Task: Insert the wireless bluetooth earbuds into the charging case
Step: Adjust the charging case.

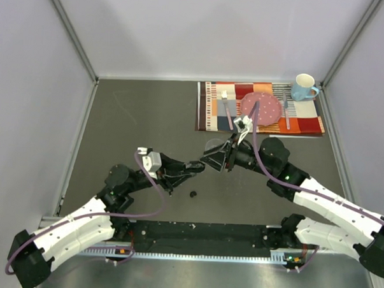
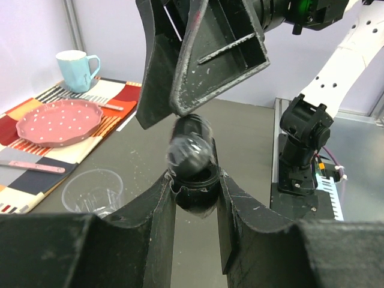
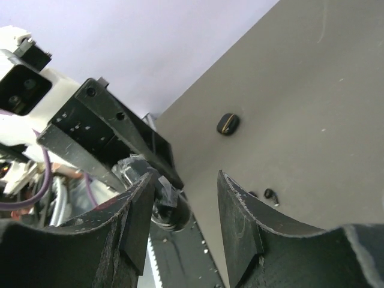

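Light: is falling soft and even from overhead
Shadows: are lying faint on the counter (image 1: 136,116)
Blur: is softening the near jaws in both wrist views

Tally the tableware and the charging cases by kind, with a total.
Plate: 1
Mug: 1
Clear cup: 1
Utensils: 2
Charging cases: 2
Total: 7
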`<act>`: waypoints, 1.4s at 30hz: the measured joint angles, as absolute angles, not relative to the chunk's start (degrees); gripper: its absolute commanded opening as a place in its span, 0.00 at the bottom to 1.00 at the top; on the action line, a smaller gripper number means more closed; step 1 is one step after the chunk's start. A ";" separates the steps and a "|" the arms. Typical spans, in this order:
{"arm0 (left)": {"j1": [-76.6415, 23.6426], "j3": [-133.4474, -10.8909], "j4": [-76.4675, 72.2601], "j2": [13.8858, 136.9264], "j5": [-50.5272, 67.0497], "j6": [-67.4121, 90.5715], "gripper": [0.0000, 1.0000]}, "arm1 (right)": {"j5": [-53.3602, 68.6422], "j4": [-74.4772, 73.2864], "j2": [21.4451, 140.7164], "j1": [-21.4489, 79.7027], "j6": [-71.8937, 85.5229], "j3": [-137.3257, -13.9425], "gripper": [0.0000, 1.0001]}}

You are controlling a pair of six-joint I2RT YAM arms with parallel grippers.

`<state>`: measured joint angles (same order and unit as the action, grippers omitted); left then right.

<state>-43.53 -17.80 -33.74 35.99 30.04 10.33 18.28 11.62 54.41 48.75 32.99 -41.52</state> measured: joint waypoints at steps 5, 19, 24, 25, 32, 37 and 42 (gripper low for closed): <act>-43.55 -17.80 -32.49 35.31 29.02 10.24 0.00 | 21.21 12.45 54.94 48.75 35.90 -41.25 0.56; -43.55 -17.80 -32.10 34.63 28.36 9.96 0.00 | 25.04 10.66 52.99 48.75 34.65 -40.01 0.68; -43.55 -17.80 -32.77 34.76 29.10 10.11 0.00 | 25.21 8.38 54.94 48.75 34.57 -40.77 0.63; -43.55 -17.87 -32.99 34.98 29.52 10.15 0.00 | 25.19 8.03 55.18 48.75 34.57 -40.95 0.61; -43.48 -18.35 -33.19 36.29 30.92 10.35 0.00 | 25.39 8.40 55.27 48.75 34.85 -41.06 0.60; -43.16 -18.59 -33.19 36.29 31.51 10.35 0.00 | 24.64 8.67 55.27 48.95 35.57 -41.12 0.60; -43.09 -18.61 -32.97 36.40 31.83 10.33 0.00 | 23.35 8.73 55.27 49.04 36.14 -41.39 0.60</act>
